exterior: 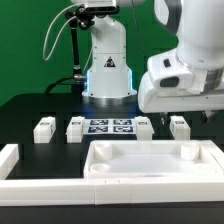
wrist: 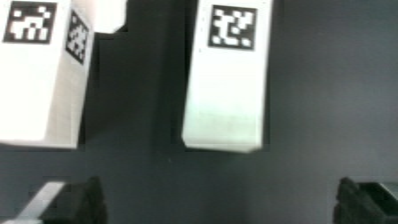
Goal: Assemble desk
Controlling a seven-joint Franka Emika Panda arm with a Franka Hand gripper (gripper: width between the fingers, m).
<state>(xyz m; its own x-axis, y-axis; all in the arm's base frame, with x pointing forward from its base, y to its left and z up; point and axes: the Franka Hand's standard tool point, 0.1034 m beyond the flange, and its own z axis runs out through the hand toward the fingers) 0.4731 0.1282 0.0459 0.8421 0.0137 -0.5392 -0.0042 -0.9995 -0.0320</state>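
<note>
Your gripper (wrist: pixel 222 205) is spread wide and empty, with one desk leg (wrist: pixel 228 85) centred ahead of it, likely lined up for grasping. The desk top (exterior: pixel 140 160) waits nearby.

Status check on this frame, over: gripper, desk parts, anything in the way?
Gripper open, empty, above a leg; second leg beside it. Desk top lies apart, no legs on it. Nothing between gripper and leg.

White legs (wrist: pixel 228 95) bear black-and-white square tags (wrist: pixel 235 27); the desk top (exterior: pixel 150 178) is white, the table (exterior: pixel 30 105) black.
</note>
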